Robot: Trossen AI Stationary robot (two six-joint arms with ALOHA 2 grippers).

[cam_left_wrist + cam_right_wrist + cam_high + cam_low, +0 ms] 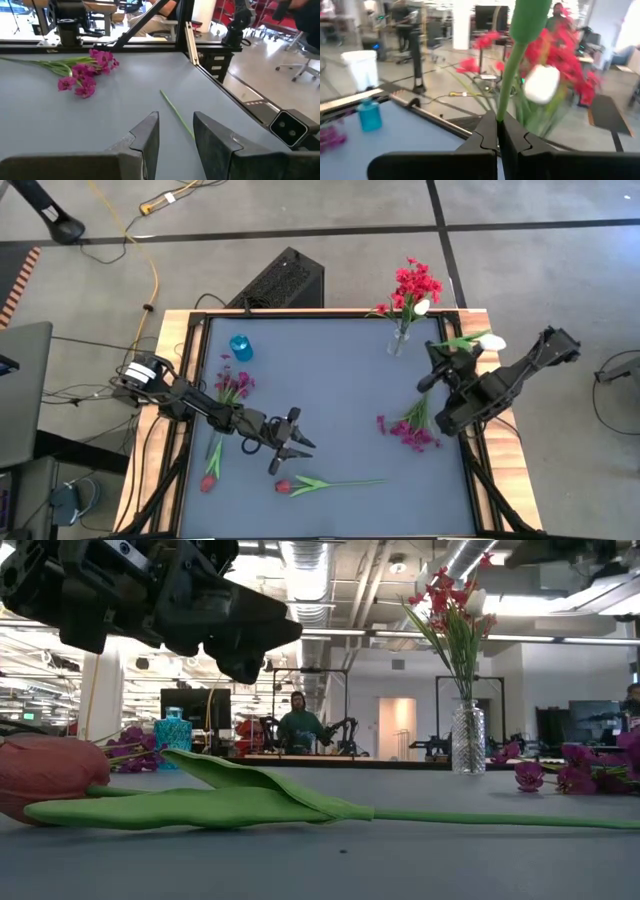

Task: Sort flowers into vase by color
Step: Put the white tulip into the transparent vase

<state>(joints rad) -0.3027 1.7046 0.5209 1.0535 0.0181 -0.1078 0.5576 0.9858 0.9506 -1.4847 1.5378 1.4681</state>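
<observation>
A red tulip (290, 485) lies flat on the table near its near edge, its stem (177, 117) running right. My left gripper (292, 448) hovers open just above and behind it, touching nothing (240, 640). My right gripper (440, 362) is shut on a white tulip (492, 342), close to the clear vase (400, 340), which stands at the far edge and holds red blooms and one white one. A blue vase (240, 347) stands far left. Another red tulip (210, 475) and two magenta sprays (235, 385) (410, 428) lie on the table. My right gripper (498, 122) pinches the white tulip's green stem (504, 100) between its two fingertips, which lie across the stem. The flower is lifted clear of the table, and the stem rises from the fingers toward a green leaf (530, 20).
The table's raised frame (190, 380) borders the grey mat. A black box (280, 280) sits beyond the far edge and cables lie on the floor to the left. A person (298, 725) sits in the room behind. Bare mat (330, 390) lies in the middle between the arms.
</observation>
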